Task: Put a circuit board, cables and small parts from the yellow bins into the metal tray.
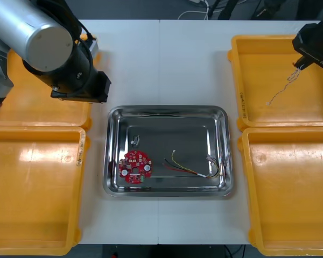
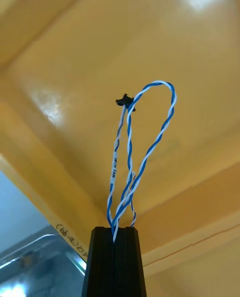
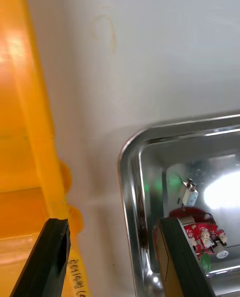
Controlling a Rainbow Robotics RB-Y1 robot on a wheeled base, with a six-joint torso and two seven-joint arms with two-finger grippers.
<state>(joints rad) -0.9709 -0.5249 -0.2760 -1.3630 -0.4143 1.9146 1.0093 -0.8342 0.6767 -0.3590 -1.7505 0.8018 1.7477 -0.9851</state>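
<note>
Clamped narrow on the twisted blue and white cable (image 2: 131, 147) at the right gripper (image 2: 114, 232), loop reaching past the fingertips, clear above the yellow bin (image 2: 65, 37) floor, ready for carrying trayward. Spread wide and empty at the left gripper (image 3: 112, 222), straddling the metal tray (image 3: 131, 177) corner, red circuit board (image 3: 205, 237) beside one finger.

**Tray: far side free**

The metal tray's (image 1: 167, 109) floor is bare along its far side. The red circuit board (image 1: 134, 166) fills its near left, with a small metal part (image 1: 135, 140) just beyond. The red and yellow cable (image 1: 191, 167) crosses the near right. The left gripper (image 3: 112, 222), fingers apart, hangs over the table (image 1: 161, 64) beside the tray's far left corner. The right gripper (image 1: 301, 63), clamped on the blue and white cable (image 1: 282, 88), hangs over the far right yellow bin (image 1: 269, 59).
</note>
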